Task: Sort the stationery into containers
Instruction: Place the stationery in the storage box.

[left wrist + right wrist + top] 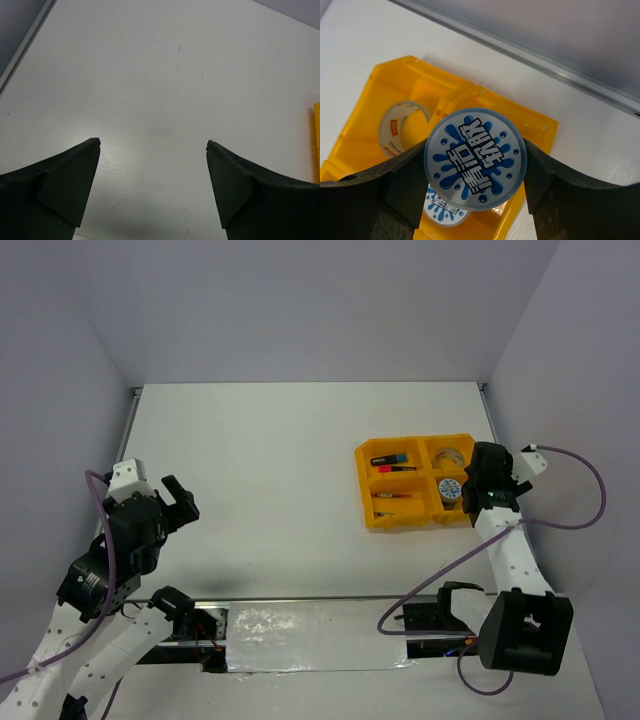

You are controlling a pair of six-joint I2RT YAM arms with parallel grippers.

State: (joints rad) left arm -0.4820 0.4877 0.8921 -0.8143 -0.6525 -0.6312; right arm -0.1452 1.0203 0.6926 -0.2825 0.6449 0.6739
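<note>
The right end effector (475, 147) is closed partway on a round blue-white tub (475, 159), its two fingers pressed against opposite sides of the lid's rim. The tub is held face-up just above the yellow-orange tray (400, 524), over its near-right compartment. A second tub (445, 207) lies in that compartment, partly hidden beneath the held one. The grey tape ring (402, 125) sits in the tray's far-right compartment. In the far-left compartment lie short black highlighters (393, 458), and in the near-left one thin pens (390, 495).

The left end effector (154, 142) is spread wide with nothing between its fingers. It hangs over bare tabletop (280, 470), well to the left of the tray, whose edge only just shows in the left wrist view.
</note>
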